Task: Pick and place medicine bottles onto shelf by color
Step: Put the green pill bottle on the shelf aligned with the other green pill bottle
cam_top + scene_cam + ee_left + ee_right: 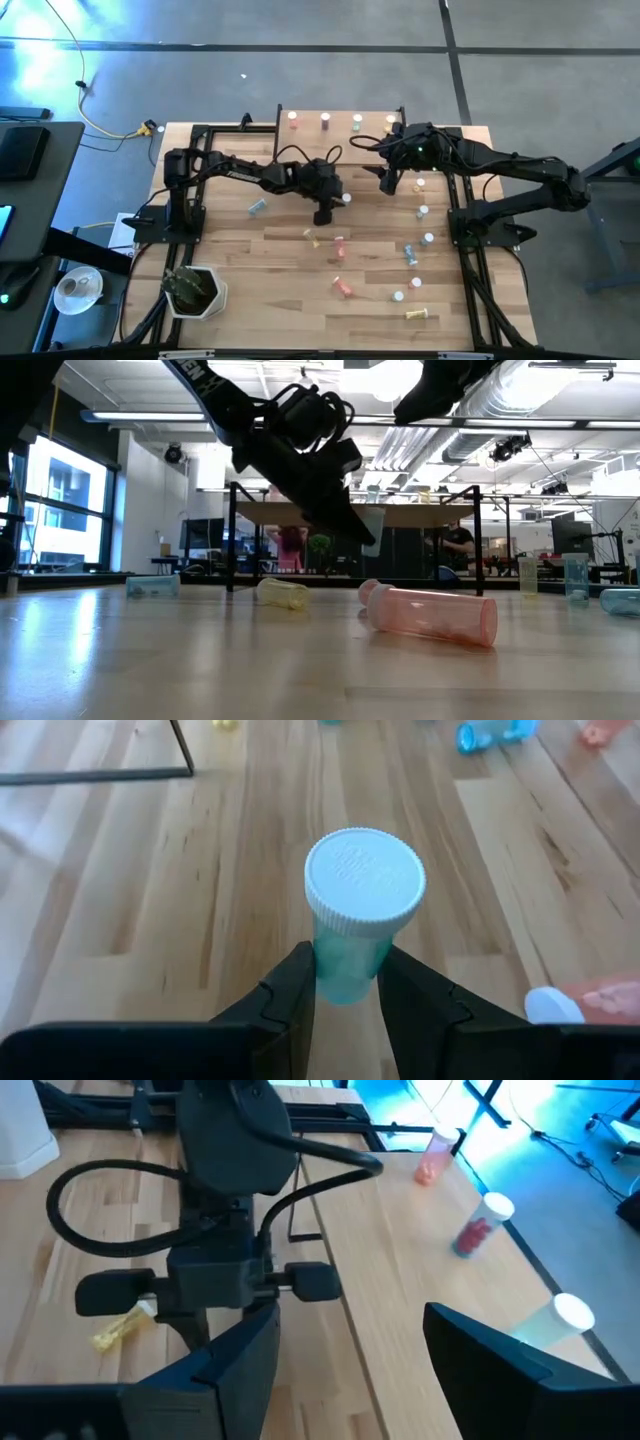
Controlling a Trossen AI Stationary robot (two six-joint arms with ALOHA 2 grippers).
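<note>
My left gripper [345, 960] is shut on a green medicine bottle [348, 955] with a white cap [365, 880], above the middle of the table [335, 205]. My right gripper [350, 1355] hangs open with nothing between its fingers, near the shelf's right end [388, 182]. The shelf [340, 112] stands at the far edge with several white-capped bottles upright on it, among them a pink one [430, 1158] and a red one [474, 1230]. Loose bottles lie on their sides on the table, such as a pink one [430, 615] and a yellow one [283, 593]. My left gripper pinches the green bottle's body [345, 982], below the cap, between its two fingers [292, 982]. The fingers slant down from the table's left and lie across the bottle. The bottle is lifted clear of the table [371, 530], its cap pointing up.
More bottles lie scattered over the near right half of the table [410, 253], and a blue one lies left of centre [258, 207]. A potted plant [192, 290] stands at the near left corner. Black arm frames [180, 215] flank both sides. A person [290, 548] shows beyond the table.
</note>
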